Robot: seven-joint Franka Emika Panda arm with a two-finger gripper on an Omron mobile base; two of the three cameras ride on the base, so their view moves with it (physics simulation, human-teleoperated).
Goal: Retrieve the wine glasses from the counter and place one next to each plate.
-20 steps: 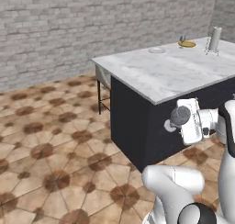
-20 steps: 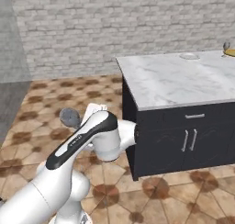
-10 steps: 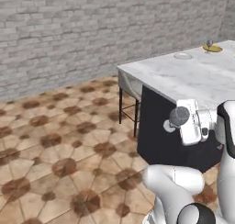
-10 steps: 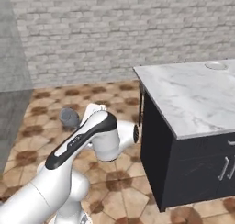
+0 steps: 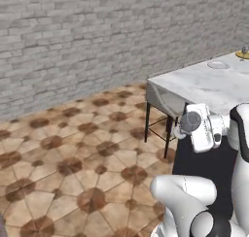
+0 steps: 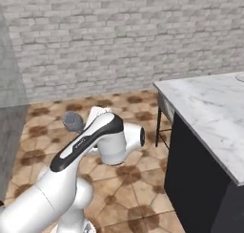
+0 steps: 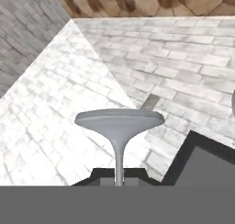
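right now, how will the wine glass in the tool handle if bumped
The wine glass is probably fragile: its stem looks very thin, so a knock could snap it. Being slim, it likely weighs little. Set upright, the wide round foot should steady it, though a high nudge may tip it.

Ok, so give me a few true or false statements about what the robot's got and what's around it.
1. The gripper is shut on a wine glass, holding it by the stem. True.
2. The white plate lies on the floor. False: it lies on the marble island top.
3. The floor is plain grey concrete. False: it is brown patterned tile.
4. The wall is grey brick. True.
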